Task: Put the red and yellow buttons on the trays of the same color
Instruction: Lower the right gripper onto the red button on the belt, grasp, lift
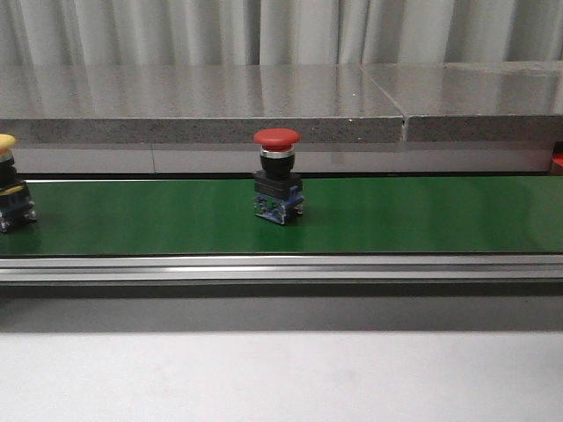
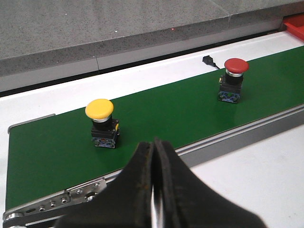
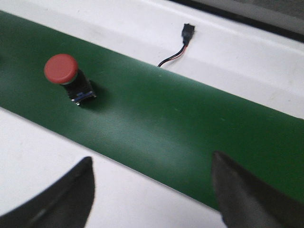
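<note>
Front view puts the red button (image 1: 277, 186) mid-belt (image 1: 422, 215), the yellow button (image 1: 9, 193) at nine o'clock. Your right hand (image 3: 152, 190) is spread wide and empty, your left hand (image 2: 154, 183) pinched together. Both buttons look top-heavy: bump a cap and you'd likely tip one.

Belt middle: the red button (image 1: 277, 186) stands upright and alone on the green belt (image 1: 422, 215), with bare belt on both sides.
Belt left end: the yellow button (image 1: 9, 185) stands well apart from the red one.
Behind belt: a raised stone ledge (image 1: 202, 110) runs along the far edge.
Far strip: a loose small cable (image 3: 178, 47) lies beside the belt.
</note>
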Available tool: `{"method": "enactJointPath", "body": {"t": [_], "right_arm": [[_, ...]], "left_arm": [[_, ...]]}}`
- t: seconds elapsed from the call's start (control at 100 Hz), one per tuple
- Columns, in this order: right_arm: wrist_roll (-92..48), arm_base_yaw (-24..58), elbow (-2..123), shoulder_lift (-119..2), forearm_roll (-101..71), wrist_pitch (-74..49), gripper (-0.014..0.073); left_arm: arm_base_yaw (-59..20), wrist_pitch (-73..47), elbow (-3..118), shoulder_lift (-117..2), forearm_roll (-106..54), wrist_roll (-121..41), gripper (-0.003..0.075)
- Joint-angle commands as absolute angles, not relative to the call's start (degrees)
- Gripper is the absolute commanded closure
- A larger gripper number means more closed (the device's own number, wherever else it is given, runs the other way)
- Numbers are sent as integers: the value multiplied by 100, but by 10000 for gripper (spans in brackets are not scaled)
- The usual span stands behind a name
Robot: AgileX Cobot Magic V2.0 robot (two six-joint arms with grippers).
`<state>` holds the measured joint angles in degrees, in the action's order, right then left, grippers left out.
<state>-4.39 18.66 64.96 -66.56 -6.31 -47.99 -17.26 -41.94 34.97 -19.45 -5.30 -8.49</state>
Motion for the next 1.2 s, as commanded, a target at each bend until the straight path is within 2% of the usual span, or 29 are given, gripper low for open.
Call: {"method": "enactJointPath", "body": {"t": [0.0, 0.12, 0.43, 0.87, 0.95, 1.12, 1.19], "right_arm": [[-463, 2041, 7012, -6973, -672, -4896, -70], [-502, 2291, 7594, -7626, -672, -5426, -39], [-974, 2701, 8857, -9081, -720, -6319, -40], [-1592, 2771, 9391, -10214, -876, -5862, -34], [-1653, 2771, 9391, -10351, -799, -5808, 36], [-1645, 2758, 9398, -10493, -771, -5730, 390], [-1645, 2758, 9398, -10472, -771, -5604, 491]], "left_arm": [[-1763, -3820, 3636, -1986, -637, -777, 741], [-1763, -3820, 3636, -1986, -637, -777, 741], [-1763, -3820, 3636, -1986, -637, -777, 741], [-1763, -3820, 3636, -1986, -637, -777, 741], [-1763, -3820, 3636, -1986, -637, -777, 741], [-1763, -3820, 3636, -1986, -637, -777, 741], [-1763, -3820, 3636, -1986, -637, -777, 741]]}}
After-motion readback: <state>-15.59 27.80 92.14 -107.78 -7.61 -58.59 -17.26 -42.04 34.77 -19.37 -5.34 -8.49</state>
